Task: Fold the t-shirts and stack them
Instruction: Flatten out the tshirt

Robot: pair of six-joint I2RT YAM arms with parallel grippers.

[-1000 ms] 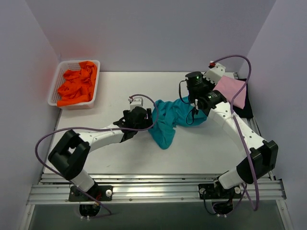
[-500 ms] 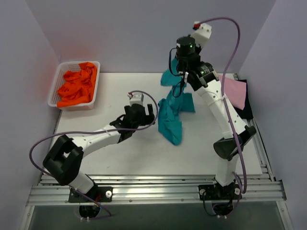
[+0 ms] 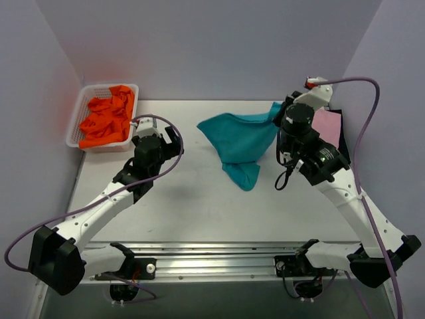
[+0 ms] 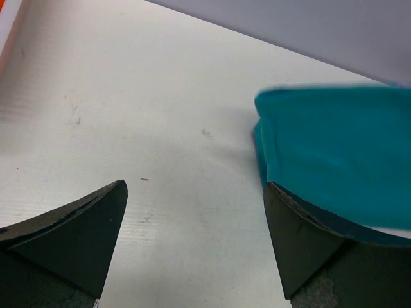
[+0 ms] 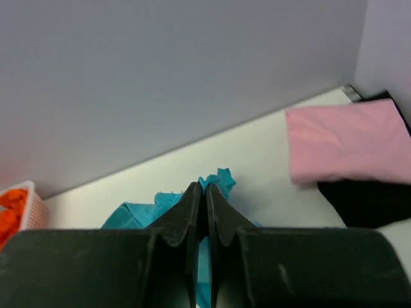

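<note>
The basket (image 3: 78,113) of orange shirts (image 3: 106,119) sits at the table's (image 3: 199,212) far left corner, well apart from the work. The left gripper (image 4: 192,186) hovers wide open and empty, near the teal shirt (image 3: 236,139) but not touching it. The shirt hangs above mid-table, its near end drooping. The right gripper (image 5: 202,192) is pinched tight on one far corner of it only. That small bite could slip, or a pull rightward could drag cloth onto the pink shirt (image 3: 325,126), which lies on the black shirt (image 3: 342,151) by the right edge. Bare table in front leaves room to spread.
</note>
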